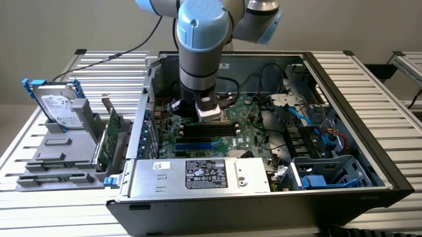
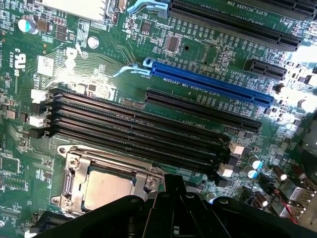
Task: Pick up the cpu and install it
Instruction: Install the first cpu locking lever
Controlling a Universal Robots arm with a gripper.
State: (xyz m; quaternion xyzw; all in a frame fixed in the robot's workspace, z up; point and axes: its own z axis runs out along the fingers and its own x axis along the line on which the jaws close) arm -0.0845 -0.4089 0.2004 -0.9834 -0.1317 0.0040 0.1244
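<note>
Closest to your wrist camera you see the black body of the gripper, its fingers drawn fully together with nothing visibly caught between them. Just beyond it sits the cpu, dull silver and flat, lying inside the metal socket frame on the green motherboard; the gripper is nearest to this chip, though you cannot tell whether it touches it. Past the socket run the long black memory slots, four in a row, lying parallel and close beside the frame. Farther on you find a shorter black slot, then the blue expansion slot, and beyond that more long black slots toward the board's edge.

In the exterior view, you see the arm reaching straight down into the open computer case, with the gripper low over the board next to the memory slots. The power supply with its label fills the near side of the case. Outside the case, on the exterior view's left, the hard drive with its white label stands upright in a grey fixture on the slatted table.
</note>
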